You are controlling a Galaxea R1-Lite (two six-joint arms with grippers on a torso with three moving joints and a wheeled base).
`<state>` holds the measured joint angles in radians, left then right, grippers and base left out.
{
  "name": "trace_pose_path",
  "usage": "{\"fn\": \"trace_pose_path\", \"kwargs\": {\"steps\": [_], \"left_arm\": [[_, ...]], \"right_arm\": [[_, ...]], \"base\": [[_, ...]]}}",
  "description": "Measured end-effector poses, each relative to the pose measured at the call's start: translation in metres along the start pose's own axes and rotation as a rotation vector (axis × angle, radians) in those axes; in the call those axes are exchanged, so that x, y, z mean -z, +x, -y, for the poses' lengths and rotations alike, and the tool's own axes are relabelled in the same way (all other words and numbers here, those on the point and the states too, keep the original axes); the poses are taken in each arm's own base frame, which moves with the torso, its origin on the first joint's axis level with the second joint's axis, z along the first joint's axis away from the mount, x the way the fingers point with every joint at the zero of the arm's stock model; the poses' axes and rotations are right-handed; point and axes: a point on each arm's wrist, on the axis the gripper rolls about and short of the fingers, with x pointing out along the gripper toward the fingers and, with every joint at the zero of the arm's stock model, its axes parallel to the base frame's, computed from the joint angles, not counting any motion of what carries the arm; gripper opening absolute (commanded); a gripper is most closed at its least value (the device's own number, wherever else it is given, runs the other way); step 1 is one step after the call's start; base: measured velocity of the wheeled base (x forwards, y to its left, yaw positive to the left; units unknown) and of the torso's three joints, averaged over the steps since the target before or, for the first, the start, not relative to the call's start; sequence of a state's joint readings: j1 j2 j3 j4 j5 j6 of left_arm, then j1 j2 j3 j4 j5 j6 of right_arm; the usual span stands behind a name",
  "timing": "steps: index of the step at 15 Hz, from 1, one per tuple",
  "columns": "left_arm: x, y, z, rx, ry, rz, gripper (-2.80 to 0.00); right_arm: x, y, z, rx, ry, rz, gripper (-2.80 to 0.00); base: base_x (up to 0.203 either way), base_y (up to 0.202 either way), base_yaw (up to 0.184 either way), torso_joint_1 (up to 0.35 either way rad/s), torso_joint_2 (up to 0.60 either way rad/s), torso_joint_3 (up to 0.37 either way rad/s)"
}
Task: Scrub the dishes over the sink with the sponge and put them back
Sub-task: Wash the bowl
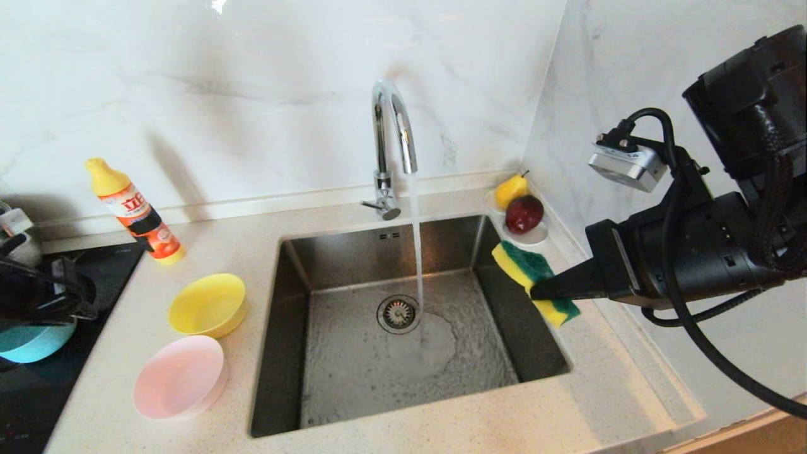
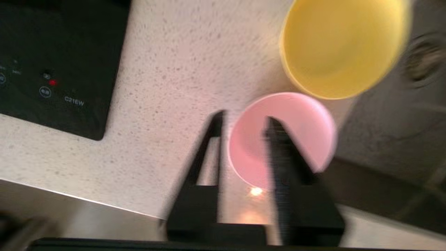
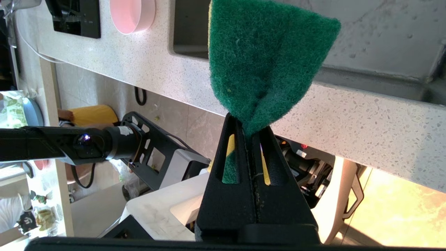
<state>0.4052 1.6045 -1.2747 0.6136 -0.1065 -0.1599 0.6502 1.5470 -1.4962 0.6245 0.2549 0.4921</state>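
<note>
A yellow bowl (image 1: 208, 304) and a pale pink bowl (image 1: 181, 377) stand on the counter left of the sink (image 1: 353, 252). A teal-blue bowl (image 1: 31, 340) sits at the far left, partly under my left arm (image 1: 44, 293). In the left wrist view my left gripper (image 2: 245, 118) hangs open and empty above the pink bowl (image 2: 303, 122), with the yellow bowl (image 2: 341, 45) beyond it. My right gripper (image 1: 536, 291) is shut on the green-and-yellow sponge (image 1: 526, 268) over the sink's right rim. The pinched sponge (image 3: 264, 59) bulges out of the right gripper (image 3: 248, 120).
Water runs from the chrome faucet (image 1: 391, 126) onto the basin floor beside the drain (image 1: 398, 313). An orange detergent bottle (image 1: 135, 214) stands at the back left. A white saucer with fruit (image 1: 523, 214) sits in the back right corner. A black cooktop (image 2: 52, 62) lies left of the bowls.
</note>
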Motion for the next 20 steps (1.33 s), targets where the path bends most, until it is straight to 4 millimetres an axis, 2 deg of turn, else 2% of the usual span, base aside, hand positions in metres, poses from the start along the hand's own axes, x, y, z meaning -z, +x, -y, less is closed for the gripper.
{"fn": "trace_pose_path", "kwargs": {"steps": [8,11,16,20], "left_arm": [[0.006,0.071,0.012,-0.054,0.042,-0.156,0.0],[0.007,0.094,0.016,-0.053,0.042,-0.159,0.0],[0.011,0.121,0.019,-0.079,0.015,-0.193,0.0],[0.013,0.135,0.019,-0.086,0.007,-0.213,0.0]], "right_arm": [[0.0,0.001,0.001,0.003,0.005,-0.004,-2.8],[0.001,-0.001,0.0,0.003,0.005,-0.001,-2.8],[0.002,-0.005,0.0,0.0,0.001,0.005,-2.8],[0.003,-0.005,0.0,0.001,0.002,0.005,-2.8]], "base": [[0.0,0.0,0.0,0.0,0.0,0.0],[0.0,0.0,0.0,0.0,0.0,0.0],[0.0,0.0,0.0,0.0,0.0,0.0],[0.0,0.0,0.0,0.0,0.0,0.0]]}}
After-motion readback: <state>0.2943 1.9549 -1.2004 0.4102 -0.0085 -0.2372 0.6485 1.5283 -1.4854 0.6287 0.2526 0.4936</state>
